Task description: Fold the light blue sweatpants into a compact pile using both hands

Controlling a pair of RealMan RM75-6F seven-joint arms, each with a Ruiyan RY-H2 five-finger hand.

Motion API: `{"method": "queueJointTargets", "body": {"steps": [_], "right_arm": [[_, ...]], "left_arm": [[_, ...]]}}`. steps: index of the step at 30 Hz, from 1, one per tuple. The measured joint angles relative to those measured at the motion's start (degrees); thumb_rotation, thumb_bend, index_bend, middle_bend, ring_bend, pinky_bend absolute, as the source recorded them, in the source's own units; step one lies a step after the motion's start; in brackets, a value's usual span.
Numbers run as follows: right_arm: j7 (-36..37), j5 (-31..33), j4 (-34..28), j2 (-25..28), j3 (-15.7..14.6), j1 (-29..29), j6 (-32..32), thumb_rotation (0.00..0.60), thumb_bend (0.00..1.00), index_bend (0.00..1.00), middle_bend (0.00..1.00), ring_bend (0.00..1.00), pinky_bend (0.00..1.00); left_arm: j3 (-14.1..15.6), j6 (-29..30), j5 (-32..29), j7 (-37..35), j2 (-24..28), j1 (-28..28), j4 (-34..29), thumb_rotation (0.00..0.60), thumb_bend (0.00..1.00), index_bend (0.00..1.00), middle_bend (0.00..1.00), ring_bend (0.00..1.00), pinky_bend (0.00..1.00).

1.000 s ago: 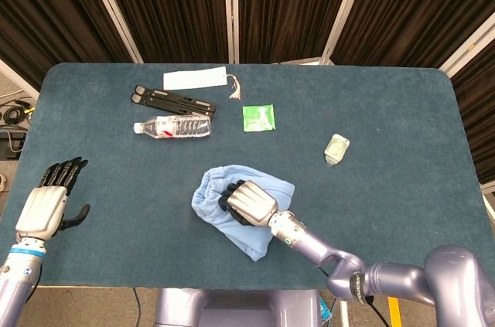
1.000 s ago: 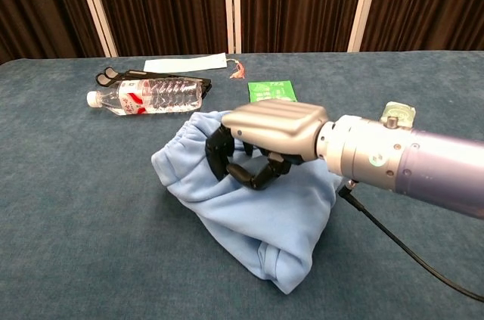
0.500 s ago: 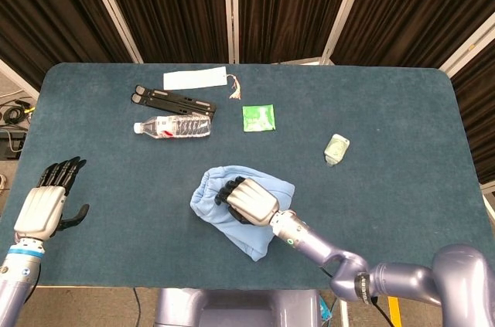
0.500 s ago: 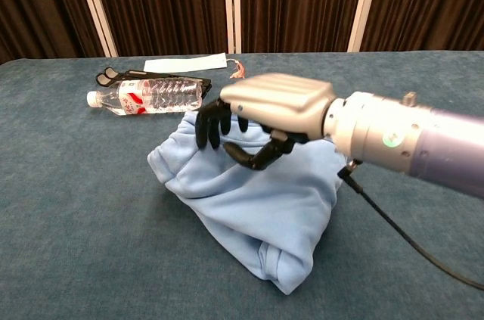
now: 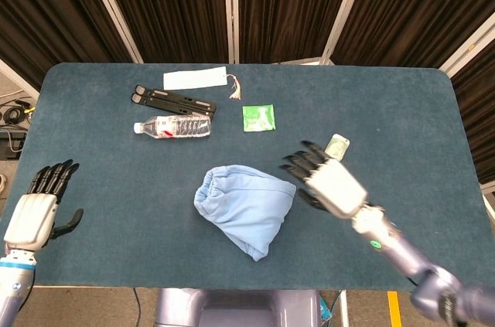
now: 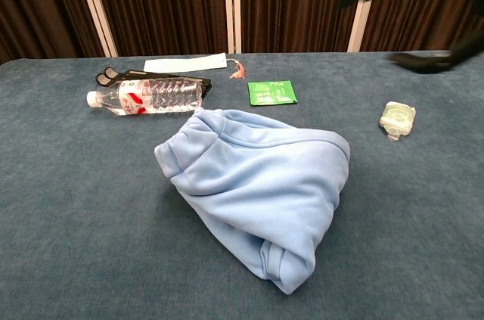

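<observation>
Lying beside sweatpants (image 5: 244,208), bottle (image 5: 173,127) label unreadable

Bottle (image 5: 172,127) lying on its side on table (image 5: 93,172). Black stand (image 5: 173,100) sitting just behind bottle, white card (image 5: 195,79) lying behind that. Green packet (image 5: 258,117) lying right of bottle, small pale container (image 5: 337,148) sitting further right.

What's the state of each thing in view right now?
light blue sweatpants: folded into a compact pile on the table, neither hand touching.
right hand: lifted off to the right of the pile, fingers spread, holding nothing.
left hand: at the table's left edge, fingers apart, holding nothing.
water bottle: lying on its side, cap on.
green packet: lying flat.
white paper strip: lying flat.
</observation>
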Motion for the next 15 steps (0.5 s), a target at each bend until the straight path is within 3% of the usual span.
{"method": "queueJointTargets", "body": {"steps": [5,8,10,15], "right_arm": [[1.48,0.82,-0.91,3.96,-2.92,-9.81,8.32,0.600,0.01,0.06,0.01,0.00,0.00],[0.83,2.92,-1.58,4.24,-3.43,-14.14,11.90,0.600,0.00,0.02,0.00,0.00,0.00],[-0.09,4.35,-1.44,3.69,-3.66,-16.83,13.97,0.600,0.00,0.00,0.00,0.00,0.00],[-2.10,7.21,0.13,0.73,-3.07,-21.13,17.72,0.600,0.00,0.00,0.00,0.00,0.00]], "left_arm": [[1.08,4.40,3.74,-1.03,-0.90,2.36,2.31,0.600,0.42,0.00,0.00,0.00,0.00],[1.47,6.56,5.27,-1.87,-1.55,3.56,3.63,0.600,0.31,0.00,0.00,0.00,0.00],[1.63,7.74,6.07,-2.27,-2.01,4.27,4.59,0.600,0.17,0.00,0.00,0.00,0.00],[1.86,8.39,6.53,-1.48,-2.23,5.09,4.65,0.600,0.13,0.00,0.00,0.00,0.00]]}}
